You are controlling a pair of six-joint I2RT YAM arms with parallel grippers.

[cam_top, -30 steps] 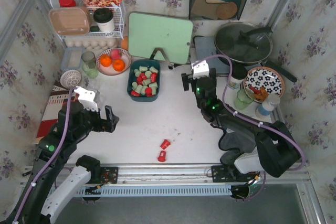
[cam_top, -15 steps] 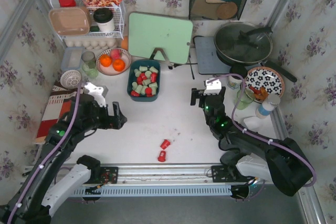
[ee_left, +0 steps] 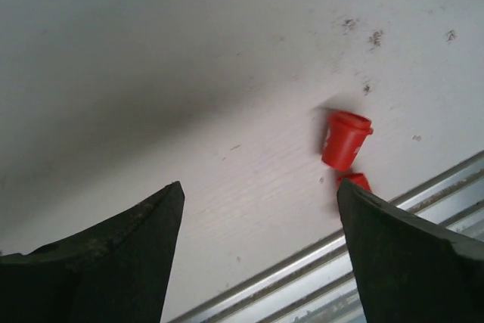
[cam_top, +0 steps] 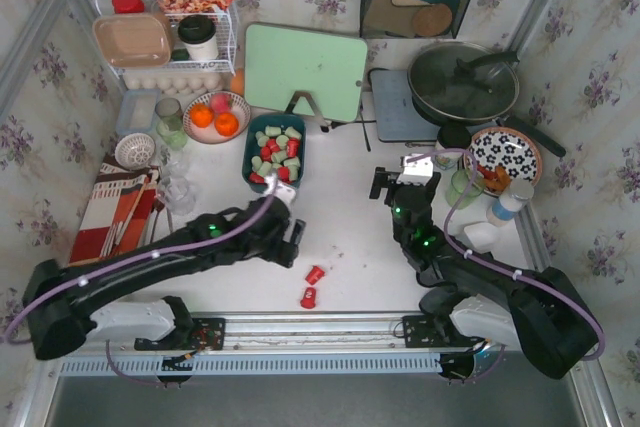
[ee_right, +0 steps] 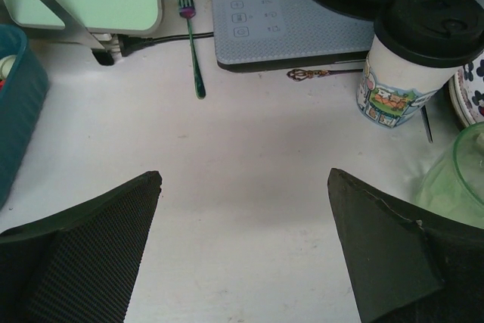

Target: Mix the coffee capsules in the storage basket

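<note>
The dark teal storage basket (cam_top: 275,153) stands left of centre and holds several red and pale green coffee capsules (cam_top: 276,149). Two red capsules lie loose on the table, one (cam_top: 315,275) above the other (cam_top: 309,297). In the left wrist view the upper one (ee_left: 345,140) lies on its side and the lower one (ee_left: 354,180) is partly hidden by a finger. My left gripper (cam_top: 294,243) is open and empty, just left of these two capsules. My right gripper (cam_top: 388,183) is open and empty over bare table right of the basket, whose edge (ee_right: 17,104) shows in the right wrist view.
A green cutting board (cam_top: 305,70), an induction plate (ee_right: 287,13) with a pan (cam_top: 463,82), a lidded paper cup (ee_right: 416,51), a green glass (ee_right: 454,175), a fork (ee_right: 192,43) and a patterned plate (cam_top: 503,155) crowd the back right. A fruit bowl (cam_top: 216,115) and white rack (cam_top: 165,32) stand back left.
My left arm has swung right and forward from the left side to beside the two loose red capsules. My right gripper has drawn back toward the near right, away from the basket.
</note>
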